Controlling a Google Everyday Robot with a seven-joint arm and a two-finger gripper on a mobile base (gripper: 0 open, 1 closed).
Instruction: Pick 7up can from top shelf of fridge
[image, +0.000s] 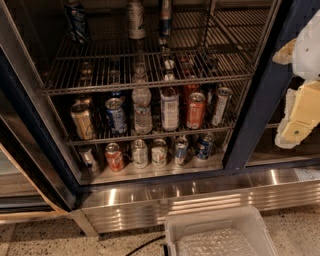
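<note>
The fridge (252, 107) stands open in front of me, with dark blue frames and a shiny steel base. On the top shelf (150, 60), a grey wire rack, the pale 7up can (135, 19) stands upright at the back centre. A dark blue can (76, 21) stands to its left and a slim blue can (165, 17) to its right. My gripper (281, 95), white with cream fingers, hangs at the right edge in front of the door frame. It is open, empty, and well to the right of and lower than the 7up can.
Lower wire racks (150, 132) are crowded with cans and bottles. A clear plastic bin (220, 232) sits on the floor below the steel base. The open door's frame (25, 150) slants along the left. A black cable (145, 245) lies on the floor.
</note>
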